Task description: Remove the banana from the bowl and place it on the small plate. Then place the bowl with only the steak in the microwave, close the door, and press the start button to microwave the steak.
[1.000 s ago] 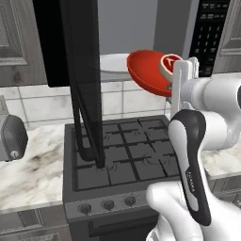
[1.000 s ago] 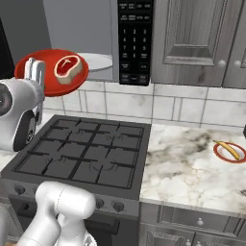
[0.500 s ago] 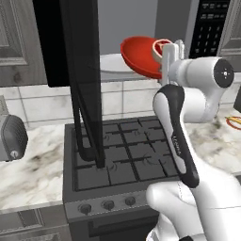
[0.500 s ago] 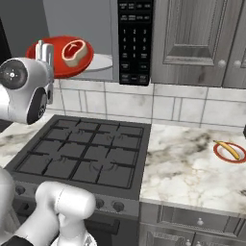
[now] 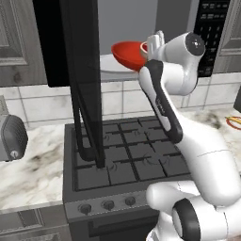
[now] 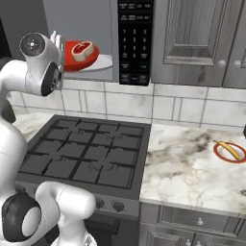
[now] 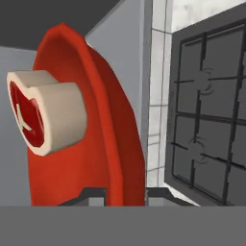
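From the left base view, the gripper pinches the near rim of the bowl, carried just inside the mouth of the microwave above the turntable; the door hangs wide open to the left, leaving the way in free. From the right base view, the steak sits alone in the bowl, which hovers low over the white turntable beside the keypad, held level so the meat does not slide. The banana lies on the plate far off on the counter, so that first step looks done. In the hand view, the fingers close narrowly on the bowl's rim, the steak is seen edge-on against the red wall, and the stove lies below. The bowl still has to go farther in before it is set down and released.
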Motion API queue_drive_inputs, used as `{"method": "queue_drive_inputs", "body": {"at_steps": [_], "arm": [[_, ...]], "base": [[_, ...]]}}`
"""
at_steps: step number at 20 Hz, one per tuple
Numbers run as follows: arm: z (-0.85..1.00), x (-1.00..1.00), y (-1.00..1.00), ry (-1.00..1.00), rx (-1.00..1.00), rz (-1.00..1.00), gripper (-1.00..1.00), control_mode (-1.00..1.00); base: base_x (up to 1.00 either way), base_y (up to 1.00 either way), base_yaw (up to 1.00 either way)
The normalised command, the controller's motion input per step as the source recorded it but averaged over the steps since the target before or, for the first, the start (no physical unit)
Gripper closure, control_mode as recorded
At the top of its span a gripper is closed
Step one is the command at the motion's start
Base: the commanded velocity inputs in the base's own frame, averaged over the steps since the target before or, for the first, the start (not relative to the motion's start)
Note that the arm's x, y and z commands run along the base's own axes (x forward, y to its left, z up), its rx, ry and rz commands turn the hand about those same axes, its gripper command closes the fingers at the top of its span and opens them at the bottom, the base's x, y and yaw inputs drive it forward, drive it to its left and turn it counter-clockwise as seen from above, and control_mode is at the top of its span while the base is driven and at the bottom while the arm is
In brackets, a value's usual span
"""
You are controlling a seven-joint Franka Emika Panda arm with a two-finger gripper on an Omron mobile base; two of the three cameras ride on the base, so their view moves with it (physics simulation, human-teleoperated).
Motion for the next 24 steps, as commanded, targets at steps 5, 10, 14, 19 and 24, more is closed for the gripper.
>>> {"method": "queue_drive_inputs", "body": {"at_steps": [5,10,14,19,24], "arm": [[-0.19,0.77,0.02,0.08,-0.02,0.00,1.00,-1.00],[-0.32,0.76,0.12,0.03,-0.08,0.00,1.00,-1.00],[-0.19,0.56,0.06,0.00,-0.06,0.00,1.00,-1.00],[-0.17,0.43,0.00,0.00,0.00,0.01,-1.00,-1.00],[-0.10,0.13,0.01,-0.01,0.00,0.01,-1.00,-1.00]], "base": [[0.00,0.00,0.00],[0.00,0.00,0.00],[0.00,0.00,0.00],[0.00,0.00,0.00],[0.00,0.00,0.00]]}}
